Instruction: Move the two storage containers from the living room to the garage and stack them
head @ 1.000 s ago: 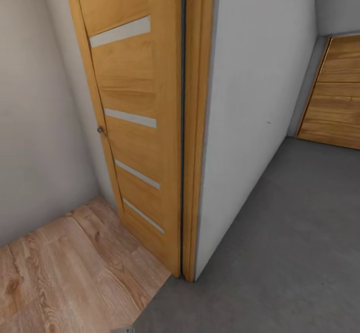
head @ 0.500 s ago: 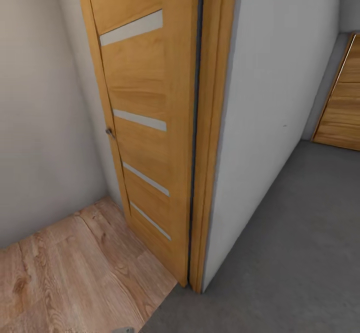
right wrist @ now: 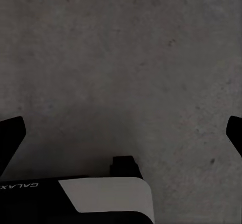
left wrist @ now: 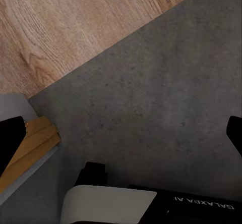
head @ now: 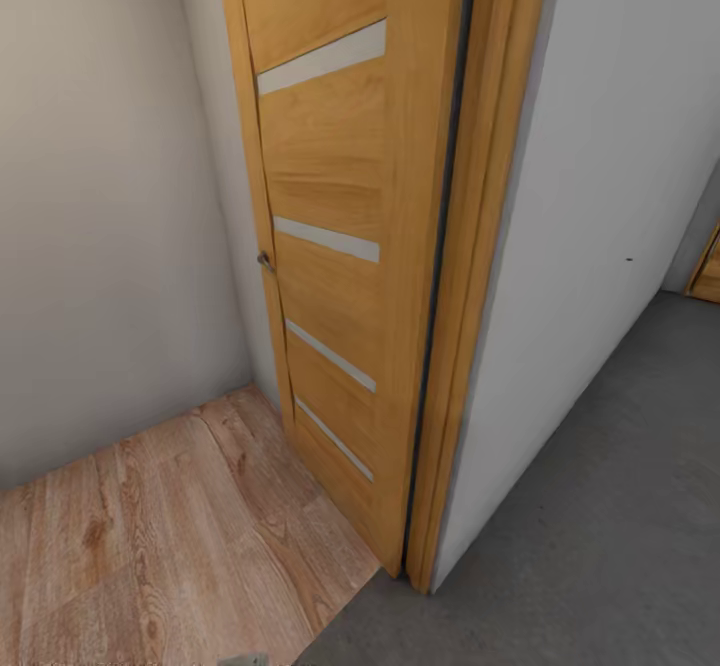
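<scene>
A: What is seen in the head view?

B: A honey-coloured door with pale horizontal strips is seen at centre, swung open against a white wall. Light wood-plank flooring fills the lower left; the floor, dark grey concrete, fills the lower right (the seam runs beneath the door frame).

A: And the grippers?

B: The left gripper is held spread wide over that seam, nothing between its fingers. The right gripper is likewise spread, empty, above grey concrete.

My view: honey-toned wooden door — satin, frosted strips; pale grained plank flooring; rough mottled concrete floor; matt white wall
</scene>
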You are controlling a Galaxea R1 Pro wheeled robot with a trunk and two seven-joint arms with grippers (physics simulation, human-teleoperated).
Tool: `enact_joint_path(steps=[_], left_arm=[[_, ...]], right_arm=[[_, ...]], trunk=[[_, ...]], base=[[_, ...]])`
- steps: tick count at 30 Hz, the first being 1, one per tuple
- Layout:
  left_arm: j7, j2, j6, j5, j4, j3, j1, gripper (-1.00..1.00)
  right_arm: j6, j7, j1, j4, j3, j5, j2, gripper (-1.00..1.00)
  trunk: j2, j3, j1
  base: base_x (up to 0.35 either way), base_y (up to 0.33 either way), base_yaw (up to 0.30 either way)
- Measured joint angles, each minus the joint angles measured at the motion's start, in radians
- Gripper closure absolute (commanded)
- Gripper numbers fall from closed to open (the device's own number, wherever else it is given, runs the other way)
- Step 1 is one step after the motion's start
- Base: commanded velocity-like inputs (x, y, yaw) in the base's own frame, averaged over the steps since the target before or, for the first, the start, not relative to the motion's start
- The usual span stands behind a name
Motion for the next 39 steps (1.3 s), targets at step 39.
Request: enact_joint_path(steps=[39], left_arm=[[0.000, 0.000, 0.000, 0.001, 0.000, 0.000, 0.000, -1.00]], right_arm=[[0.000, 0.000, 0.000, 0.000, 0.000, 0.000, -0.002, -1.00]], trunk=[[0.000, 0.000, 0.000]], base=[[0.195, -0.156, 0.092]])
